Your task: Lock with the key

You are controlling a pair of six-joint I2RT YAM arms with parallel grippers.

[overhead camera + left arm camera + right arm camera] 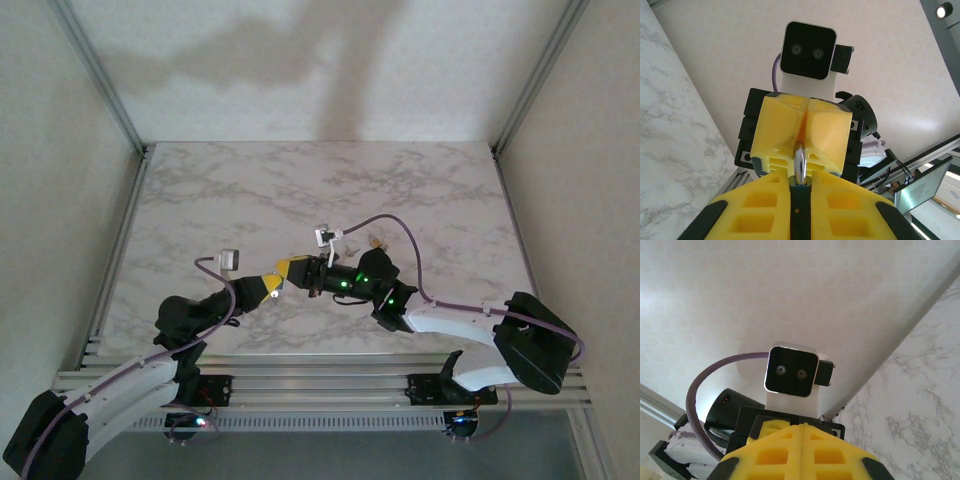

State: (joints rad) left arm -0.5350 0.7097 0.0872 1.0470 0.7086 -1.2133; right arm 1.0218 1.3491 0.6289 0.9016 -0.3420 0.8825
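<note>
Both arms meet tip to tip just below centre of the top view, over the marble table (250, 190). I see the left gripper (799, 182) clamped on a black padlock body (798, 212). Its chrome shackle (800, 162) pokes up and touches the seam of the right gripper (804, 135). That one's yellow fingers (770, 452) are pressed fully together. I can pick out the key on the table, just right of the right arm's wrist camera in the top view.

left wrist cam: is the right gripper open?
No: the right gripper's yellow fingers are pressed together along a closed seam, with a shiny metal piece at their tips.
</note>
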